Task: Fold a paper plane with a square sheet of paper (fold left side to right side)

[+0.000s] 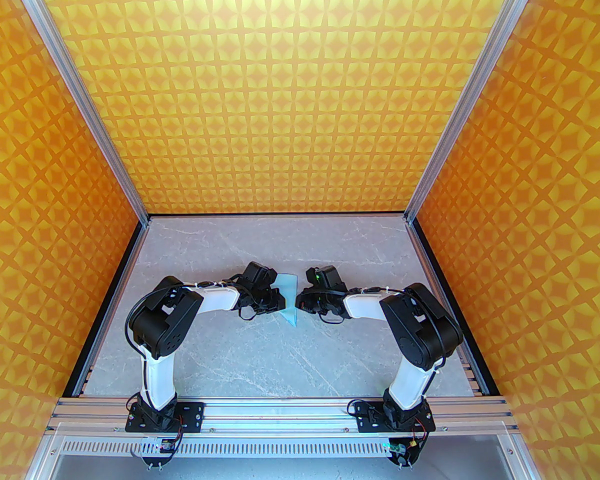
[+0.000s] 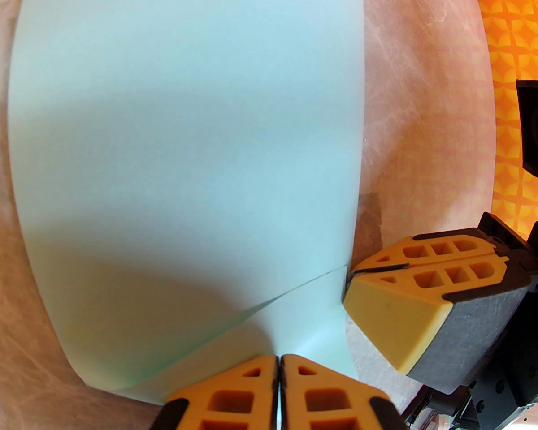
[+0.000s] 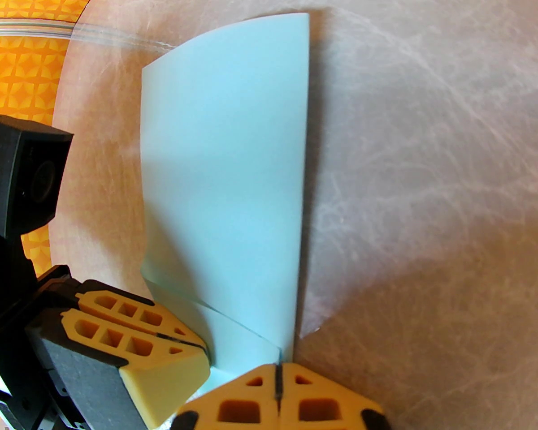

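The square sheet of paper [image 1: 289,290] is pale blue and lies mid-table between both grippers, folded into a narrow, layered shape that tapers toward the near end. In the left wrist view the square sheet of paper [image 2: 184,150] bows upward, and my left gripper [image 2: 279,359] is shut on its near edge. My right gripper [image 2: 350,278] presses at the right-hand edge from the side. In the right wrist view my right gripper [image 3: 278,367] is shut on the paper's [image 3: 224,173] lower corner, with the left gripper [image 3: 204,350] close beside it. From above, the left gripper [image 1: 280,300] and right gripper [image 1: 299,302] nearly meet.
A grey marble tabletop [image 1: 260,358] is boxed in by orange patterned walls [image 1: 300,93] at the back and on both sides. An aluminium rail [image 1: 290,410] carrying the arm bases runs along the near edge. Open table lies in front of and behind the paper.
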Motion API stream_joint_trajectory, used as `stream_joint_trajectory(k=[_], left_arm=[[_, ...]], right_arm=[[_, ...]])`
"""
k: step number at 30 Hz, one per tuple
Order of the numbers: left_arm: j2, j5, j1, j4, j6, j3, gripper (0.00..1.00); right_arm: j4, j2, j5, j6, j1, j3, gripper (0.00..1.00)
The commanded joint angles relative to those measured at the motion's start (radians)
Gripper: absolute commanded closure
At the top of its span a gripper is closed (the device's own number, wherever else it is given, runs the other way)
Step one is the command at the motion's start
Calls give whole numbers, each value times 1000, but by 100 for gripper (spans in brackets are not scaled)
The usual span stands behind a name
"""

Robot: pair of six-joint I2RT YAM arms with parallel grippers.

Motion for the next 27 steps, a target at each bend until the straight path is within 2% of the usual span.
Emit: stream_joint_trajectory(k=[1, 3, 5, 13, 18, 27], left_arm=[[40, -26, 3, -30, -2, -11, 89], [45, -26, 3, -28, -7, -8, 89], [48, -27, 2, -26, -10, -7, 89], [55, -26, -4, -27, -12, 3, 89], [54, -27, -5, -33, -7, 7, 89], [54, -27, -6, -35, -7, 7, 89]], right_arm=[[-65, -61, 32, -23, -4, 1, 81], [-84, -104, 40, -29, -3, -5, 72], [-92, -145, 45, -26, 0, -16, 71], [-30, -172, -29, 19, 83, -68, 91], [12, -119, -44, 41, 117, -80, 93], [3, -80, -33, 34, 120, -83, 94]])
